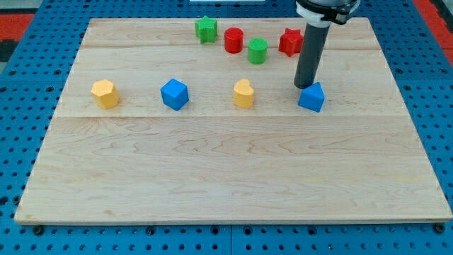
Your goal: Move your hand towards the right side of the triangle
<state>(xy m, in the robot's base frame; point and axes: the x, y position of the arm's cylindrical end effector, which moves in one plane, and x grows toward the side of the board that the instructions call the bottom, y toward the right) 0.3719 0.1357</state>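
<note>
A blue triangle block (311, 98) lies on the wooden board (233, 177) at the right of the middle row. My tip (304, 86) stands just above the triangle's upper left corner, touching or nearly touching it. The dark rod rises from there to the view's top edge.
A red star block (289, 42) sits just left of the rod, partly hidden by it. A green cylinder (257, 51), a red cylinder (233, 40) and a green star (206, 29) lie along the top. A yellow heart (243, 93), a blue cube (174, 94) and a yellow hexagon (105, 93) form the middle row.
</note>
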